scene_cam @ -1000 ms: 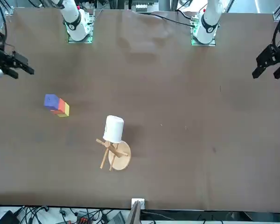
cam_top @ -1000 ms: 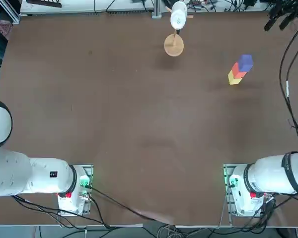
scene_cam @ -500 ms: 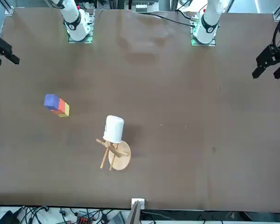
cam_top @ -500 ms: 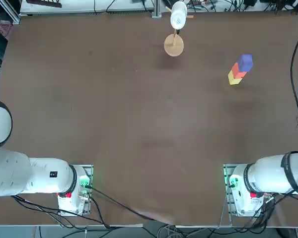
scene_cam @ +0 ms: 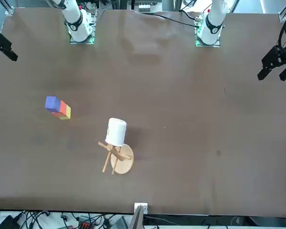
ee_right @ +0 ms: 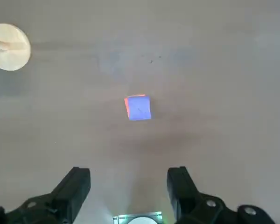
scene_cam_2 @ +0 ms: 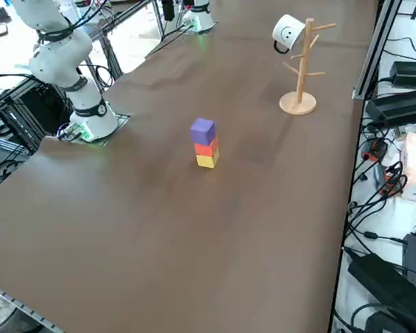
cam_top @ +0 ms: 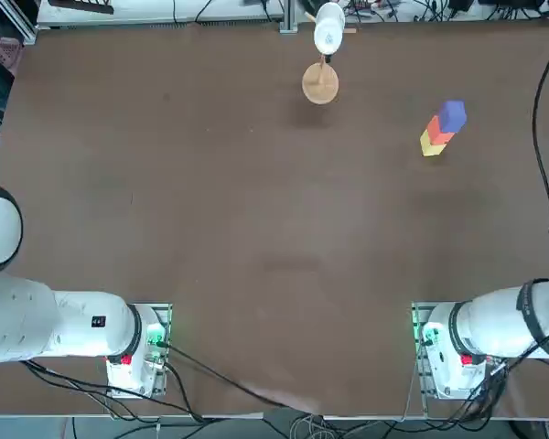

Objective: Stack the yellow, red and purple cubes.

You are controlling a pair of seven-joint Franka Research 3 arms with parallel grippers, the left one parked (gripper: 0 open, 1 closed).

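Note:
The three cubes stand as one upright stack on the brown table: yellow cube at the bottom, red cube in the middle, purple cube on top. In the top view the stack is at the far right, purple cube over red cube and yellow cube. My right gripper hangs high above the stack, open and empty, well clear of the purple cube. In the front view the right gripper shows only at the left edge.
A wooden mug tree with a white mug stands at the far edge of the table, left of the stack. Its base shows in the wrist view. Cables hang along the table's right side.
My right gripper has drawn away from the stack, leaving the top view and sliding to the edge of the front view. The cube stack has not moved.

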